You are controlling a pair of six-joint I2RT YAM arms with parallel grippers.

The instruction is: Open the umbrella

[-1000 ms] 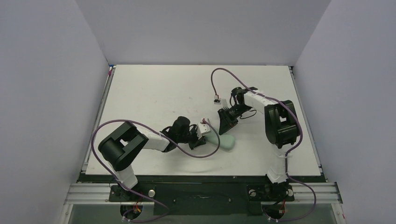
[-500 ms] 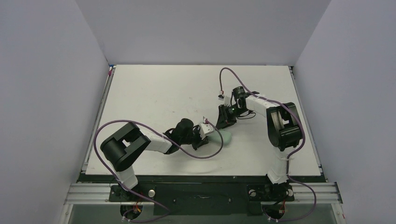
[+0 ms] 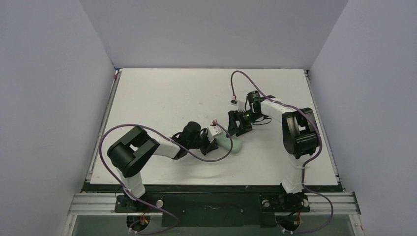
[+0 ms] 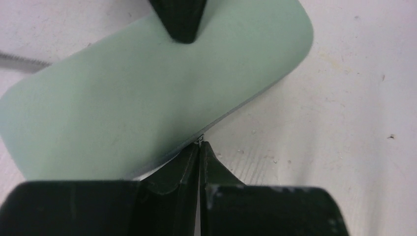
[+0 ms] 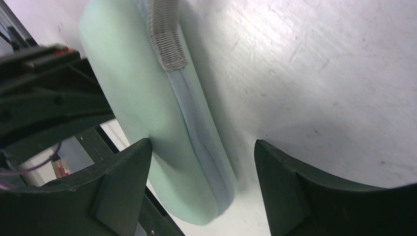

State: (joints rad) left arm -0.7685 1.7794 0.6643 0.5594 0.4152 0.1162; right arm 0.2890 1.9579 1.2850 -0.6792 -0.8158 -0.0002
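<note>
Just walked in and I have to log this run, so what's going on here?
Both arms are working on a mint-green zip case lying on the white table. No umbrella is in view. The left claw is shut, its tips against the edge of the case; whether they pinch anything is unclear. The right claw is open and straddles one end of the case. The zip seam looks closed.

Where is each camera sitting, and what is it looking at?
Top external: high behind the robot, looking down at the white table; left arm and right arm show.
Left wrist: on the left gripper, looking along its closed fingers at the mint-green oval zip case.
Right wrist: on the right gripper, its open fingers either side of that case.
All three share the case.
</note>
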